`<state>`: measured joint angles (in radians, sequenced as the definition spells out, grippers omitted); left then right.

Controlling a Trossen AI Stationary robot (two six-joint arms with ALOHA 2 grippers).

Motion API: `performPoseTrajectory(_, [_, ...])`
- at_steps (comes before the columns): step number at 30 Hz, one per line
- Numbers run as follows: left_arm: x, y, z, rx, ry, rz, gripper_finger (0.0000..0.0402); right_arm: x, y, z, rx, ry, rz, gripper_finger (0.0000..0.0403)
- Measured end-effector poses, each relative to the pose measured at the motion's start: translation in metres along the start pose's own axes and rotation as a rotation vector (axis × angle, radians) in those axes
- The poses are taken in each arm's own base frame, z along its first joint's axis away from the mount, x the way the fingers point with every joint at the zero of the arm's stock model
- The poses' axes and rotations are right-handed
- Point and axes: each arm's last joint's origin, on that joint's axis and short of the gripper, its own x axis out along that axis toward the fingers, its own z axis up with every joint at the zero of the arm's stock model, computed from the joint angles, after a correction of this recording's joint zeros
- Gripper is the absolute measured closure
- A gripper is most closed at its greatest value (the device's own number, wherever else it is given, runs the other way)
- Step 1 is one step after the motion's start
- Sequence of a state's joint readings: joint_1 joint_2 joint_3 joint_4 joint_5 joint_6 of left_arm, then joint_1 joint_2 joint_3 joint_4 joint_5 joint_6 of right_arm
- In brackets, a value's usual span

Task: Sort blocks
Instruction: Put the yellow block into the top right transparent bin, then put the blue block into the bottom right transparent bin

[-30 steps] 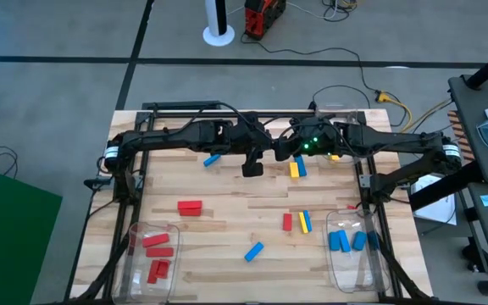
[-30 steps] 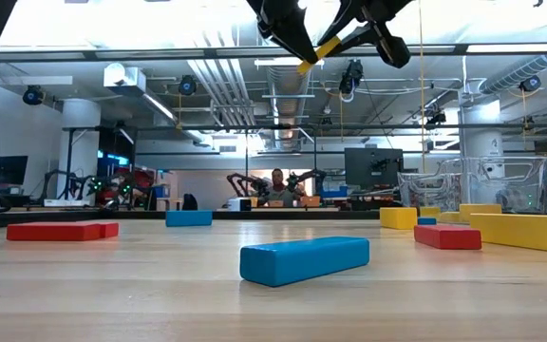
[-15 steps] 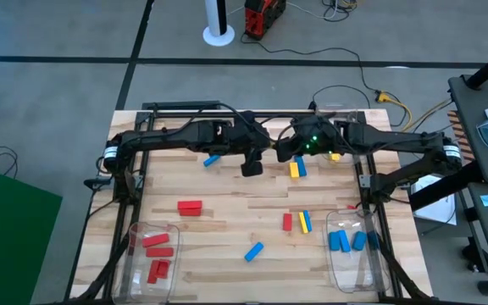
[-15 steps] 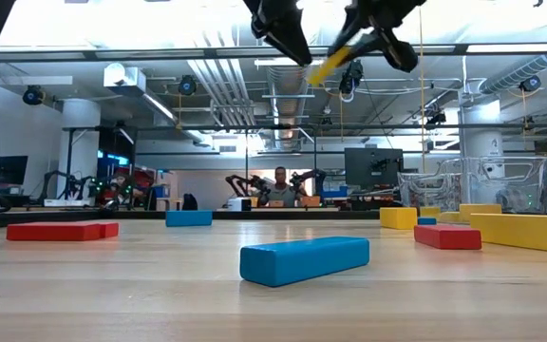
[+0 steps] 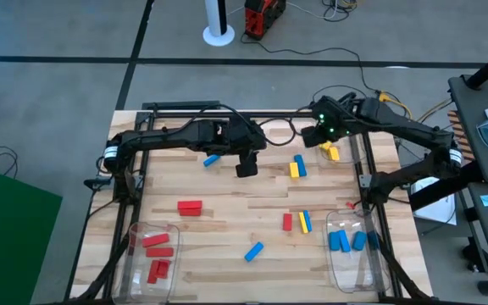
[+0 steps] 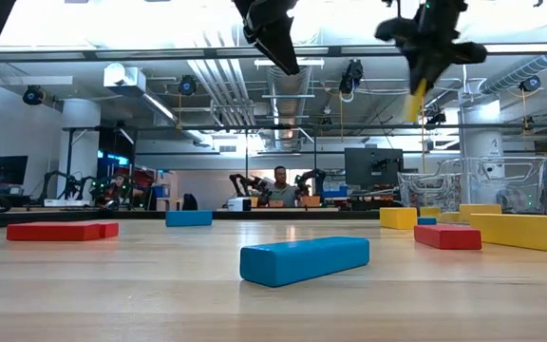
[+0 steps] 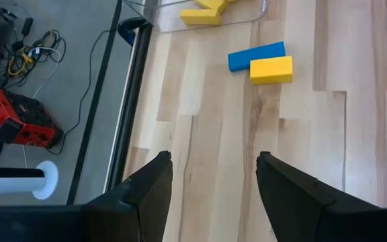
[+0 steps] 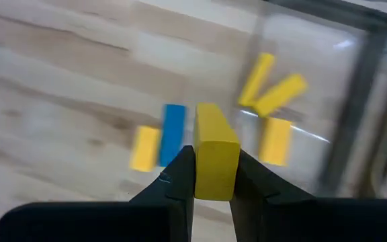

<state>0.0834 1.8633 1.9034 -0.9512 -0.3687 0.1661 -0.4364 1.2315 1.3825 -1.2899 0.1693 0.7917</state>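
Note:
My right gripper hangs high over the table's far right part, shut on a yellow block. Just beyond it a clear bin holds yellow blocks. My left gripper hovers open over the far middle of the table with nothing between its fingers. Loose blocks lie flat on the wood: a blue one, two red ones side by side, a yellow and blue pair, a red one beside another yellow and blue pair, and a blue one. My right gripper pinches the yellow block by two opposite long faces near its upper end, between its two fingers. The fingers point down from above. The block hangs below them almost upright, its lower end free, well clear of the table.
A clear bin with red blocks sits at the near left corner and one with blue blocks at the near right. Black frame rails run along the table's sides. In the low view, people sit in the room beyond the table.
My right gripper has carried the yellow block away from my left gripper toward the table's right and far edges, near the bin of yellow blocks. The block has swung from a slant to hanging almost upright.

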Motion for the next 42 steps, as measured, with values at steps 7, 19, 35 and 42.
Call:
performPoseTrajectory(7, [0.0, -0.001, -0.004, -0.016, 0.035, -0.006, 0.021, 0.011, -0.023, 0.006, 0.022, 0.076, -0.141, 0.0349])
performPoseTrajectory(19, [0.0, -0.002, -0.008, -0.039, 0.082, -0.016, 0.0209, 0.039, -0.036, -0.007, 0.025, 0.165, -0.253, 0.0336])
performPoseTrajectory(35, [0.0, -0.002, -0.009, -0.059, 0.089, -0.03, 0.0209, 0.059, -0.037, -0.015, 0.028, 0.189, -0.234, 0.0293])
performPoseTrajectory(42, [-0.001, -0.002, -0.01, -0.061, 0.096, -0.031, 0.0209, 0.059, -0.036, -0.014, 0.033, 0.183, -0.224, 0.0258])
